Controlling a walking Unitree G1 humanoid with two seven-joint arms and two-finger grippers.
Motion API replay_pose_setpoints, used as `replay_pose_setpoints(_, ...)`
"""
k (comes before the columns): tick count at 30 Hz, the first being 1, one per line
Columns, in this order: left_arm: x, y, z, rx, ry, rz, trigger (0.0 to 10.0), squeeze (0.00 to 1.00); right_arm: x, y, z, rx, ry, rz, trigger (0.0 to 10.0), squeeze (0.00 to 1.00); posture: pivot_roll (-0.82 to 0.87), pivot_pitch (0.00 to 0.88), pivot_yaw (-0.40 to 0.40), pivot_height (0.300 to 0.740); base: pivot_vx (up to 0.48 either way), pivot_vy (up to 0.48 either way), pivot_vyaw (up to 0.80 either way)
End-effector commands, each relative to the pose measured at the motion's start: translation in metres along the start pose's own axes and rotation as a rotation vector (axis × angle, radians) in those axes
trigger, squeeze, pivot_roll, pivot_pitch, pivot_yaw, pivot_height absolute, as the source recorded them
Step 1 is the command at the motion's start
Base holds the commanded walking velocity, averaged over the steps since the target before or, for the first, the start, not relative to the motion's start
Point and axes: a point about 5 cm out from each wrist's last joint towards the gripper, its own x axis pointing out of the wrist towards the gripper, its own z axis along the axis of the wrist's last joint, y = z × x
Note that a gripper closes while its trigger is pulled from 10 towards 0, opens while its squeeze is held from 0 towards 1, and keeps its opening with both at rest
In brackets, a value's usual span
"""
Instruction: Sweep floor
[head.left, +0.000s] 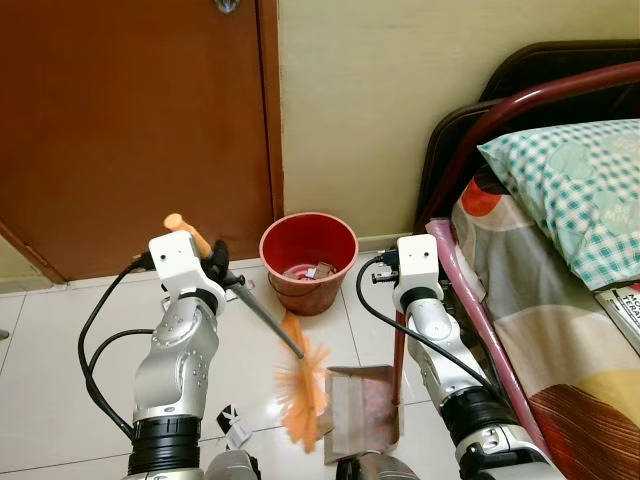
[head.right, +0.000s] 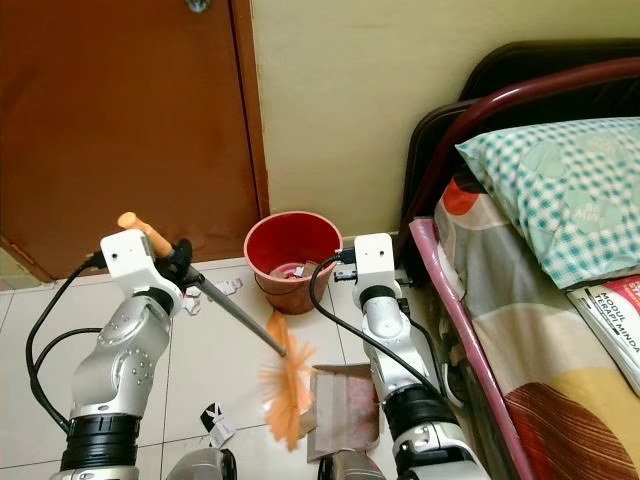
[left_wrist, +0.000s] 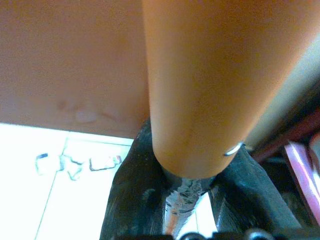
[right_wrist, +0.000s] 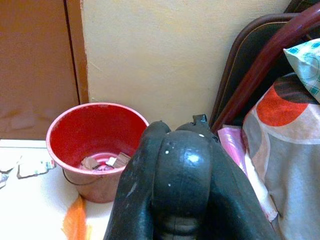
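Low in the frame's centre, the left gripper (head.left: 215, 262) pinches the broom (head.left: 262, 318), its orange bristles blurred beside the dustpan (head.left: 362, 410). The right gripper (right_wrist: 175, 165) clamps the dustpan's handle. A red bucket (head.left: 308, 262) stands behind. Lower right, a book (head.right: 618, 318) reads "MODUL TERAPI MINDA".

The left gripper (head.left: 218, 262) grips an orange-handled broom (head.left: 262, 318), its blurred bristles touching a brown dustpan (head.left: 362, 408) on the tiled floor (head.left: 60, 350). A red bucket (head.left: 308, 262) stands by the wall beside the bed (head.left: 560, 330).

Checked pillow (head.left: 575, 190) on patterned bed (head.left: 560, 330)
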Motion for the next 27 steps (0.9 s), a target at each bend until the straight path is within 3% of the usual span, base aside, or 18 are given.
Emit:
replay_pose_setpoints(1, 0.003, -0.006, 0.000, -0.121, 0.002, 0.001, 10.0, 0.00, 0.003, 0.002, 0.003, 0.013, -0.001, -0.005, 10.0, 0.00, 0.02, 0.110, -0.028, 0.740, 0.000, 0.000, 0.00)
replay_pose_setpoints(3, 0.006, -0.002, 0.010, -0.198, -0.044, 0.044, 10.0, 0.00, 0.003, 0.003, 0.003, 0.014, 0.000, -0.001, 10.0, 0.00, 0.02, 0.112, -0.030, 0.740, 0.000, 0.000, 0.00)
replay_pose_setpoints(7, 0.008, 0.006, 0.023, -0.255, -0.102, 0.089, 10.0, 0.00, 0.003, 0.004, 0.002, 0.015, 0.003, 0.001, 10.0, 0.00, 0.02, 0.113, -0.035, 0.740, 0.000, 0.000, 0.00)
replay_pose_setpoints(12, 0.008, 0.017, 0.028, -0.232, -0.127, 0.110, 10.0, 0.00, 0.004, -0.002, 0.002, 0.019, 0.002, -0.011, 10.0, 0.00, 0.02, 0.111, -0.037, 0.740, 0.000, 0.000, 0.00)
replay_pose_setpoints(20, -0.002, 0.046, 0.044, 0.043, -0.202, 0.069, 10.0, 0.00, -0.002, -0.035, 0.000, 0.009, -0.021, -0.044, 10.0, 0.00, 0.02, 0.107, -0.037, 0.740, 0.000, 0.000, 0.00)
replay_pose_setpoints(22, -0.003, 0.047, 0.045, 0.065, -0.205, 0.064, 10.0, 0.00, -0.002, -0.038, 0.000, 0.011, -0.021, -0.046, 10.0, 0.00, 0.02, 0.107, -0.037, 0.740, 0.000, 0.000, 0.00)
replay_pose_setpoints(24, -0.007, 0.053, 0.046, 0.159, -0.212, 0.031, 10.0, 0.00, -0.006, -0.050, 0.002, 0.039, -0.040, -0.045, 10.0, 0.00, 0.02, 0.102, -0.035, 0.740, 0.000, 0.000, 0.00)
replay_pose_setpoints(27, -0.008, 0.053, 0.046, 0.209, -0.216, 0.011, 10.0, 0.00, -0.008, -0.053, 0.005, 0.056, -0.062, -0.033, 10.0, 0.00, 0.02, 0.101, -0.033, 0.740, 0.000, 0.000, 0.00)
